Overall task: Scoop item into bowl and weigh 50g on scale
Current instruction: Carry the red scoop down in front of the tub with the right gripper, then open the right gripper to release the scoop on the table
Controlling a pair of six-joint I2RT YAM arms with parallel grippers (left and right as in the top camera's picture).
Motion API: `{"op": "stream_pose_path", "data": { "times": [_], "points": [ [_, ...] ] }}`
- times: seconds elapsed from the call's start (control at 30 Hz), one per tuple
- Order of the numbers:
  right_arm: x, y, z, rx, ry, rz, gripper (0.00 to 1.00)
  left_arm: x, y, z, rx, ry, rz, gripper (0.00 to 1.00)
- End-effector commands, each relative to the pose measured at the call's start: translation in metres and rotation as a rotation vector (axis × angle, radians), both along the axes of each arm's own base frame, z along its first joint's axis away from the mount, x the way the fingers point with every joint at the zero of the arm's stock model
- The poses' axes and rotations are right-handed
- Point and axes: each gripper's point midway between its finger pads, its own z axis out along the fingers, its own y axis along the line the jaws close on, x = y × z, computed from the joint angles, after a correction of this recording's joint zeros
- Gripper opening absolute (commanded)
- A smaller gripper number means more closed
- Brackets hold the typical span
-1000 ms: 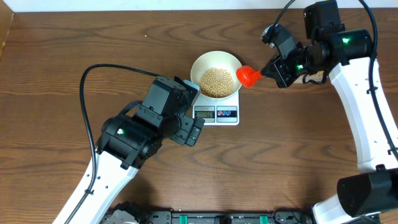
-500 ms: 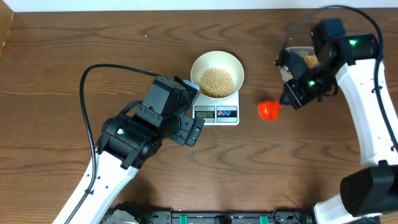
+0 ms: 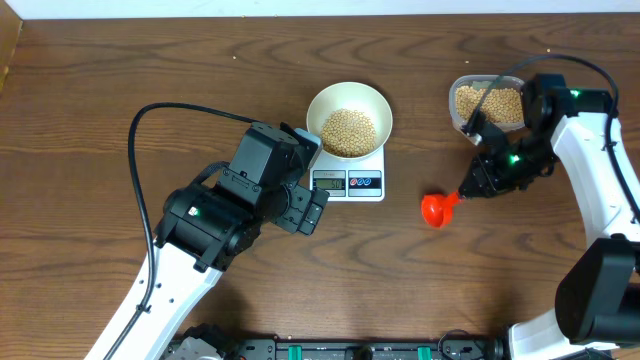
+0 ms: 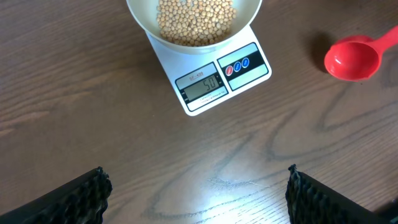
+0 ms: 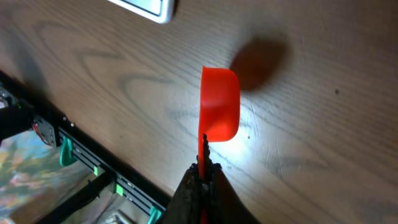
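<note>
The cream bowl sits on the white scale and holds tan beans. In the left wrist view the same bowl, beans and scale show at the top, and the display looks like 50. My right gripper is shut on the handle of a red scoop, right of the scale. The scoop's cup looks empty and hangs low over the wood. My left gripper is open over bare table in front of the scale.
A clear plastic tub of beans stands at the back right, just behind my right arm. The red scoop lies right of the scale in the left wrist view. My left arm fills the table's front left.
My right arm has swung the red scoop away from the bowl's rim, right and towards the front, down close to the table. The tub has come into view. The left arm has not moved.
</note>
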Motion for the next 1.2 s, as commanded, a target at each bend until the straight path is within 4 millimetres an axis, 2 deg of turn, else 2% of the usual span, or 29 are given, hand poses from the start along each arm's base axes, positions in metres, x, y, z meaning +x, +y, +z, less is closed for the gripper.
{"op": "stream_pose_path", "data": {
  "times": [0.0,0.17,0.3,0.33,0.37,0.47,0.57,0.87,1.07,1.17],
  "points": [
    [-0.004,0.0,0.0,0.023,0.011,-0.028,0.13,0.004,0.0,0.008,-0.006,-0.016,0.0,0.92],
    [-0.004,-0.002,-0.002,0.006,0.02,-0.046,0.3,0.004,0.0,0.008,-0.006,-0.016,0.0,0.92],
    [-0.004,-0.014,-0.008,-0.073,0.045,-0.092,0.37,0.004,0.0,0.008,-0.006,-0.016,0.0,0.92],
    [-0.004,-0.016,-0.009,-0.089,0.05,-0.101,0.47,0.004,0.0,0.008,-0.006,-0.016,0.0,0.92],
    [-0.005,-0.018,-0.01,-0.106,0.056,-0.112,0.51,0.004,0.0,0.007,-0.007,-0.016,0.0,0.92],
    [-0.004,-0.022,-0.011,-0.133,0.062,-0.135,0.54,0.004,0.0,0.008,-0.006,-0.016,0.0,0.92],
    [-0.003,-0.027,-0.013,-0.167,0.068,-0.161,0.63,0.004,0.0,0.008,-0.006,-0.016,0.0,0.92],
    [-0.002,-0.054,-0.029,-0.339,0.077,-0.236,0.74,0.004,0.0,0.008,-0.006,-0.016,-0.001,0.92],
    [-0.016,-0.081,-0.044,-0.587,0.103,-0.246,0.86,0.004,0.0,0.007,-0.006,-0.016,-0.001,0.92],
    [-0.017,-0.09,-0.044,-0.684,0.094,-0.255,0.91,0.004,0.0,0.008,-0.007,-0.016,0.0,0.92]
  ]
}}
